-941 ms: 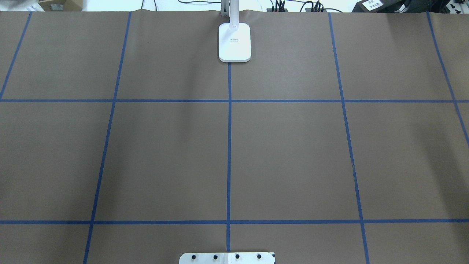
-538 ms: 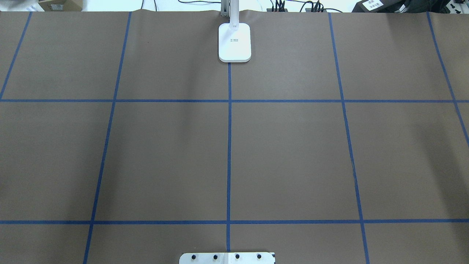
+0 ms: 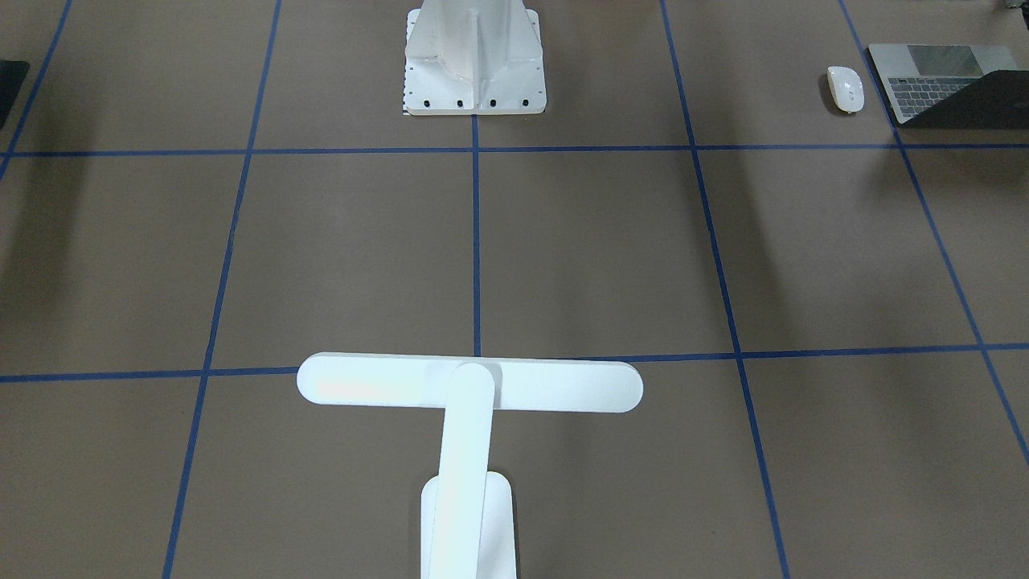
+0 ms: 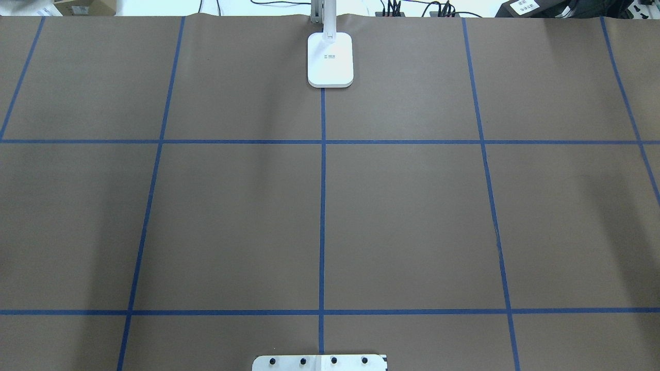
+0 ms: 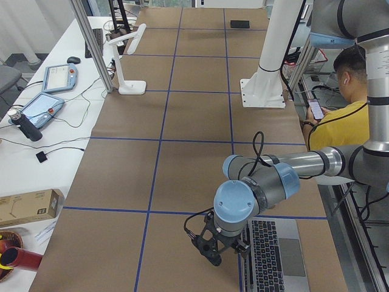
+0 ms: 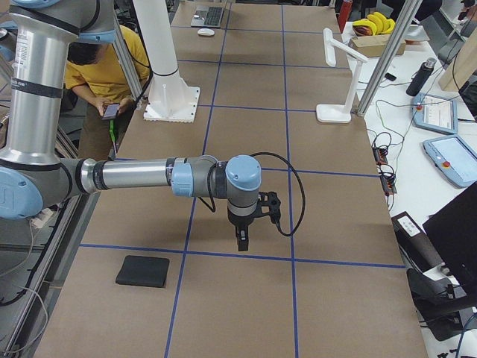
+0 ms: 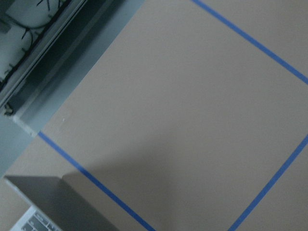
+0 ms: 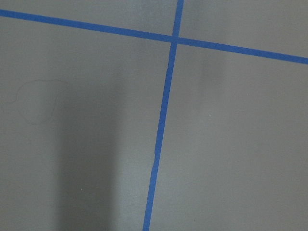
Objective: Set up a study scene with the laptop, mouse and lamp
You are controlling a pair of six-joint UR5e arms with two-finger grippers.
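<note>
The grey laptop [image 3: 940,84] lies open near the table's corner on the robot's left, with the white mouse [image 3: 846,88] beside it. In the exterior left view my left gripper [image 5: 214,259] hangs low beside the laptop [image 5: 273,255]; I cannot tell if it is open. The left wrist view catches only a corner of the laptop [image 7: 38,202]. The white lamp [image 3: 470,383] stands at the far middle edge, its base [image 4: 330,59] on the centre tape line. My right gripper [image 6: 240,243] points down over bare table, and its state cannot be told.
A flat black mat [image 6: 143,271] lies near the table's right end. The white bolted pedestal [image 3: 474,56] stands at the robot's side. A seated person [image 5: 340,115] is beside the table. Tablets, cables and a bottle sit on the side bench [image 6: 440,119].
</note>
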